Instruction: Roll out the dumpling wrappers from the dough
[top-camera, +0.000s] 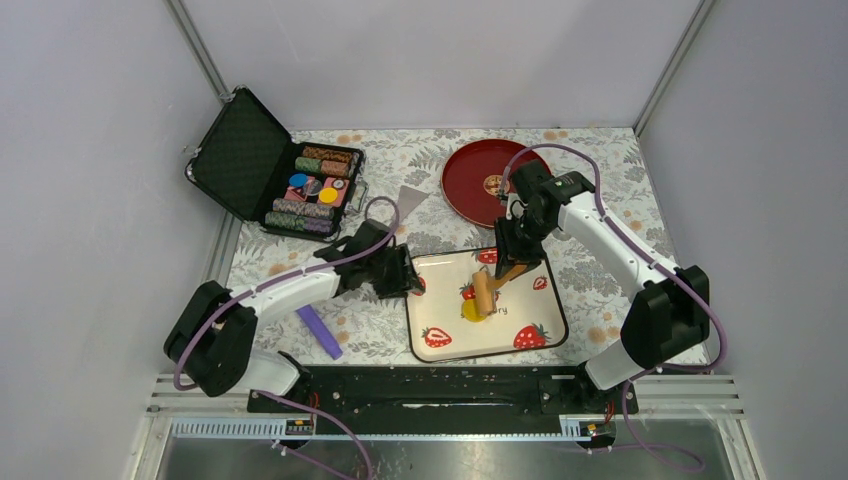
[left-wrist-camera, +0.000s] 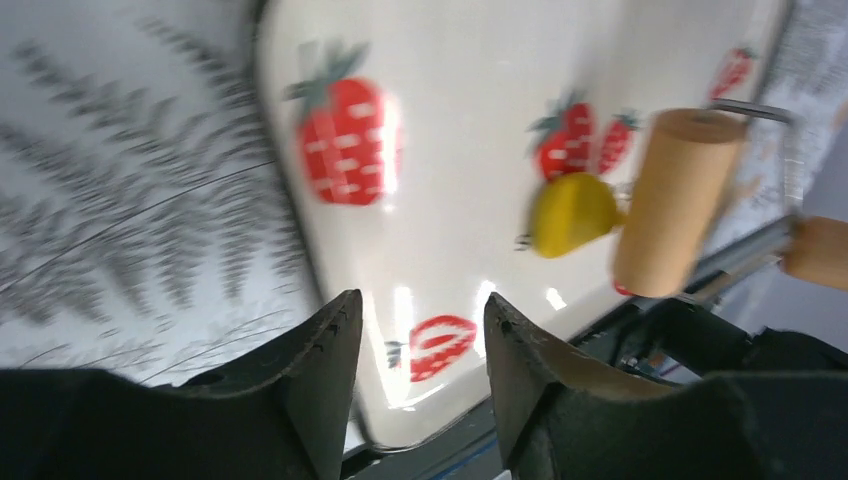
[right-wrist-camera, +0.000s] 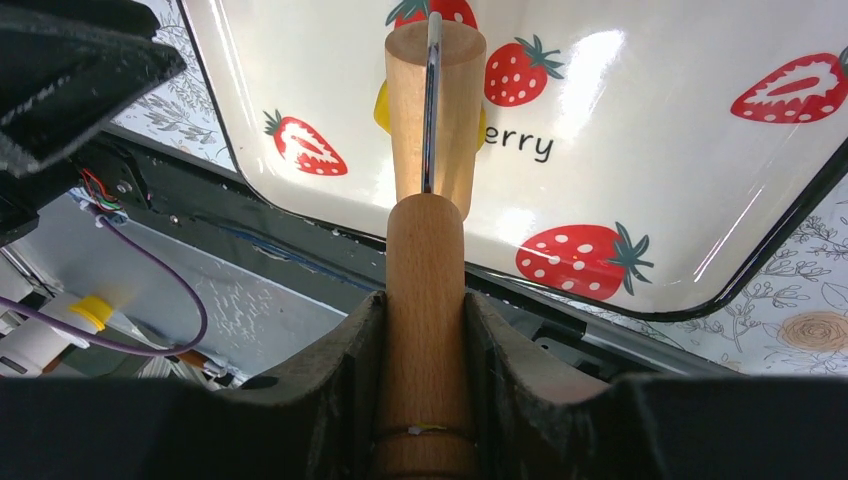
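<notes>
Cloth with a grey floral print is spread over the bench (top-camera: 400, 150); at its far left corner a black case (top-camera: 240, 150) is laid open, with rows of poker chips (top-camera: 315, 185) seen in its lower half; near the middle front a white tray (top-camera: 440, 290) with a dark rim and strawberry prints is placed flat; behind it, apart from it, a round red plate (top-camera: 470, 175) is set, partly covered by the right arm.

The left pincer (top-camera: 410, 275) is held at the tray's left edge; in the blurred left wrist view it (left-wrist-camera: 422, 310) is seen with its jaws parted and nothing between them, the tray's corner showing through the gap.

The right pincer (top-camera: 518, 255) is positioned over the tray's far side; in its own view it (right-wrist-camera: 425, 300) is clamped on the wooden handle of a rolling pin (right-wrist-camera: 435, 110), both fingers pressed against the handle's sides.

The rolling pin (top-camera: 483, 293) is pointed towards the tray's middle, its pale wooden roller (left-wrist-camera: 675, 200) carried on a metal bracket.

A purple stick (top-camera: 320, 332) is left lying on the bench beside the left arm.

The dough (top-camera: 471, 310) is found near the centre of the tray as a small bright-yellow lump (left-wrist-camera: 570, 213); it is partly covered by the roller, so that only slivers (right-wrist-camera: 382, 105) are shown at the roller's sides in the right wrist view.
</notes>
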